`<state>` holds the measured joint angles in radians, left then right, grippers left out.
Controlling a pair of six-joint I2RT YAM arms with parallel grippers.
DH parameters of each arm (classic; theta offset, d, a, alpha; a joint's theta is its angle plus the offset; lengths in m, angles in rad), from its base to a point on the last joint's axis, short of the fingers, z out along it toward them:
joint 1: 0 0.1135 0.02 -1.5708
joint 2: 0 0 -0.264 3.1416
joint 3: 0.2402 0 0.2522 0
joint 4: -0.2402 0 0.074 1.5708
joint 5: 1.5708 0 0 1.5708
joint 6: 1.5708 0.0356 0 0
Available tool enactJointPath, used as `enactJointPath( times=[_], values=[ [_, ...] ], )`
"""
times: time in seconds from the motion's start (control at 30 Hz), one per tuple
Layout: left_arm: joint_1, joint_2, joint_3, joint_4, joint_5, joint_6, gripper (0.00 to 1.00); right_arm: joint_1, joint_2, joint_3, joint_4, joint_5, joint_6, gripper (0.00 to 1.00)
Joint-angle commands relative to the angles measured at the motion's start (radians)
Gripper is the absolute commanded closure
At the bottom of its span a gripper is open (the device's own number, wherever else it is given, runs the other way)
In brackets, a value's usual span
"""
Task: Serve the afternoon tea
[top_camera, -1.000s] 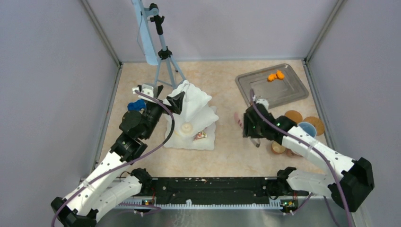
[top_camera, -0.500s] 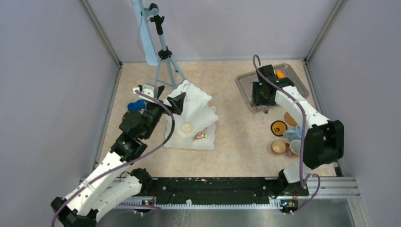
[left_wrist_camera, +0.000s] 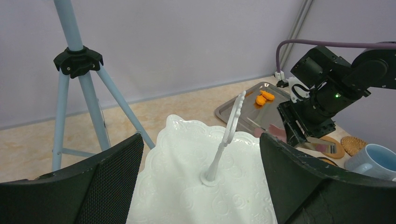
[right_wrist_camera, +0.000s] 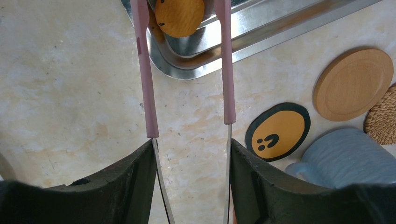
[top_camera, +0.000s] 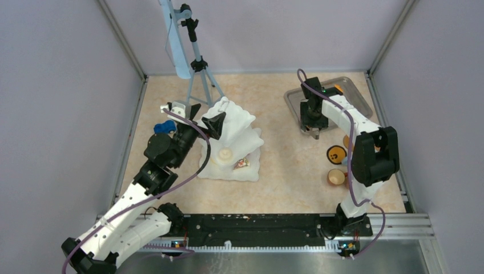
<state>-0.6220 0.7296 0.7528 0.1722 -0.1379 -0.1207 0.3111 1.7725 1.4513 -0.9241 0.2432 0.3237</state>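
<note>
My right gripper [top_camera: 313, 121] is part open, holding the pink tongs [right_wrist_camera: 145, 84] at the near left corner of the steel tray [top_camera: 349, 111]. In the right wrist view the tongs' arms stand apart on either side of a round orange pastry [right_wrist_camera: 180, 16] on the tray [right_wrist_camera: 261, 32]. Orange pastries [left_wrist_camera: 264, 98] lie at the tray's far side. My left gripper [top_camera: 212, 123] is open and empty above the white tiered stand [top_camera: 234, 123]. Its top plate [left_wrist_camera: 201, 186] is bare. The lower tier holds a cream pastry [top_camera: 226, 154] and a cake slice [top_camera: 241, 164]. An orange-brown mug [top_camera: 335, 177] stands near the right arm.
A smiley coaster [right_wrist_camera: 279, 131], a wooden coaster [right_wrist_camera: 352, 84], a woven coaster [right_wrist_camera: 383, 116] and a blue mug [right_wrist_camera: 345, 158] lie right of the tongs. A blue toy car [top_camera: 165, 127] sits left of the stand. A light-blue tripod [top_camera: 197, 65] stands behind it.
My right arm has swung with the tongs from the table near the mugs to the tray at the back, then shifted slightly left. The left arm has not moved.
</note>
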Motion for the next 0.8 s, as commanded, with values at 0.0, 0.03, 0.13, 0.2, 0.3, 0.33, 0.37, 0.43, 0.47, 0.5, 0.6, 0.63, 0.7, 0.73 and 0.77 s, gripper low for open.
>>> enactJointPath(
  times=[0.0, 0.03, 0.13, 0.2, 0.3, 0.33, 0.37, 0.43, 0.47, 0.5, 0.6, 0.63, 0.7, 0.73, 0.77],
  values=[
    [0.005, -0.006, 0.013, 0.041, 0.016, -0.015, 0.01, 0.016, 0.016, 0.062, -0.035, 0.054, 0.033, 0.47],
    [0.005, -0.009, 0.012, 0.04, 0.015, -0.015, 0.01, 0.018, 0.014, 0.057, -0.035, 0.057, 0.035, 0.47],
    [0.004, -0.01, 0.013, 0.042, 0.017, -0.014, 0.01, 0.02, 0.012, 0.047, -0.034, 0.044, 0.036, 0.47],
    [0.004, -0.012, 0.012, 0.042, 0.018, -0.014, 0.01, 0.02, 0.014, 0.043, -0.036, 0.047, 0.036, 0.48],
    [0.005, -0.013, 0.012, 0.043, 0.018, -0.014, 0.01, 0.02, 0.014, 0.036, -0.045, 0.054, 0.037, 0.49],
    [0.005, -0.012, 0.011, 0.043, 0.018, -0.015, 0.01, 0.019, 0.01, 0.031, -0.046, 0.055, 0.037, 0.49],
    [0.005, -0.013, 0.011, 0.042, 0.019, -0.015, 0.01, 0.019, 0.002, 0.023, -0.045, 0.056, 0.036, 0.49],
    [0.005, -0.013, 0.012, 0.042, 0.021, -0.017, 0.01, 0.02, -0.011, 0.011, -0.047, 0.058, 0.038, 0.49],
    [0.004, -0.012, 0.012, 0.042, 0.021, -0.016, 0.01, 0.019, -0.016, 0.006, -0.05, 0.059, 0.037, 0.49],
    [0.004, -0.012, 0.012, 0.043, 0.021, -0.016, 0.01, 0.018, -0.022, 0.0, -0.05, 0.063, 0.036, 0.49],
    [0.004, -0.012, 0.012, 0.043, 0.023, -0.017, 0.01, 0.015, -0.034, -0.016, -0.05, 0.068, 0.033, 0.49],
    [0.004, -0.013, 0.012, 0.043, 0.022, -0.017, 0.01, 0.014, -0.034, -0.019, -0.051, 0.07, 0.033, 0.5],
    [0.005, -0.012, 0.013, 0.042, 0.021, -0.016, 0.01, 0.014, -0.039, -0.021, -0.052, 0.073, 0.034, 0.5],
    [0.003, -0.011, 0.012, 0.042, 0.021, -0.016, 0.01, 0.013, -0.042, -0.024, -0.053, 0.072, 0.034, 0.51],
    [0.004, -0.011, 0.011, 0.041, 0.021, -0.016, 0.01, 0.014, -0.045, -0.026, -0.054, 0.07, 0.034, 0.51]
  ],
)
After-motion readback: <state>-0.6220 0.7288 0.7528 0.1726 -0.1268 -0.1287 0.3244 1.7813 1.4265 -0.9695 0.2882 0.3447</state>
